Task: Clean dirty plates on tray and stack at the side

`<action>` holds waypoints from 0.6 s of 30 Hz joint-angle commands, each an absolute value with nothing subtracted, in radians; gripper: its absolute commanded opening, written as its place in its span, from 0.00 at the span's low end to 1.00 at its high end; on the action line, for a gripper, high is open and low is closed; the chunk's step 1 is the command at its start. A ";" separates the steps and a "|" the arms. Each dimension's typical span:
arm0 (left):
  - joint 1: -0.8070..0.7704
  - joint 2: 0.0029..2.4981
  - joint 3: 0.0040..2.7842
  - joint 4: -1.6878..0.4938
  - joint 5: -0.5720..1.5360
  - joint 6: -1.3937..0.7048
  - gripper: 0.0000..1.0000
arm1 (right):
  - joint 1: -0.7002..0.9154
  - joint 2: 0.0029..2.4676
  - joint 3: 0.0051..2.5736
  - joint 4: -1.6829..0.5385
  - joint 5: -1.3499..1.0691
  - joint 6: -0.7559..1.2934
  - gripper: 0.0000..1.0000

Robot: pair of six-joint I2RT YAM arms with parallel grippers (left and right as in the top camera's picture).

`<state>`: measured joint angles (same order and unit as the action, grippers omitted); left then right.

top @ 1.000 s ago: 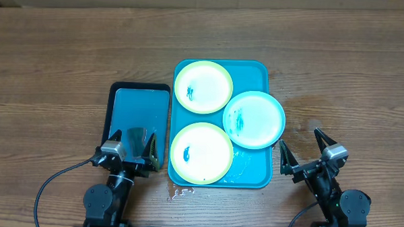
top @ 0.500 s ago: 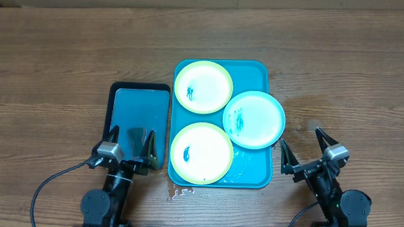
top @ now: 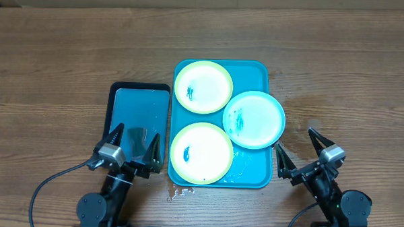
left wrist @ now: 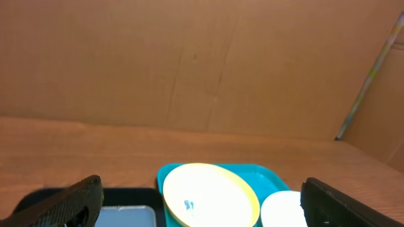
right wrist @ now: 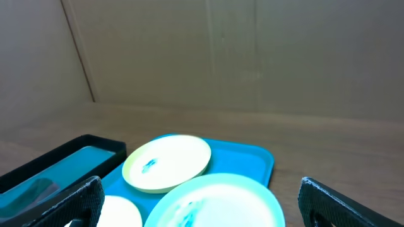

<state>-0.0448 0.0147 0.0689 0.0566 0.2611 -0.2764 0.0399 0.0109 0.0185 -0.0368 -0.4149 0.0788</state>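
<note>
The teal tray point(top: 258, 74) is placed at the middle of the wooden table point(top: 69, 62), and all three plates are found on it. The far yellow-green plate point(top: 203, 87) is seen in the tray's far-left part, w/ a small dark blue smear left of its centre. The near yellow-green plate point(top: 201, 152) is laid in the near-left part and is also marked w/ a smear on its left half. The light-blue plate point(top: 254, 119) is set at the right side, btw. the other two; its edge is carried out over the tray's right rim, and a blue smear is shown on its left half. Its rim meets the rim of the far plate; which one is on top cannot be told.

A black-rimmed tray point(top: 140, 108) is placed just beside the teal tray, on the left. A dark object is seen at its near end, but it cannot be identified.

The left gripper point(top: 135, 135) is held above the near end of the black-rimmed tray, jaws spread wide, nothing btw. them. The right gripper point(top: 294, 139) is held over bare table, just right of the teal tray's near corner, jaws also spread wide, nothing gripped. In both wrist views a cardboard wall point(left wrist: 189, 63) is seen behind the table.
</note>
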 commanded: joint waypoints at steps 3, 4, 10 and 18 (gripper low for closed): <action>-0.038 0.006 0.146 0.003 0.282 -0.220 1.00 | 0.045 0.004 0.035 -0.043 -0.425 0.097 1.00; -0.038 0.006 0.148 0.000 0.282 -0.220 1.00 | 0.045 0.004 0.035 -0.042 -0.426 0.098 1.00; -0.038 0.006 0.148 0.001 0.282 -0.220 1.00 | 0.045 0.004 0.035 -0.056 -0.429 0.098 1.00; -0.038 0.012 0.174 -0.010 0.282 -0.221 1.00 | 0.045 0.004 0.059 -0.059 -0.472 0.108 1.00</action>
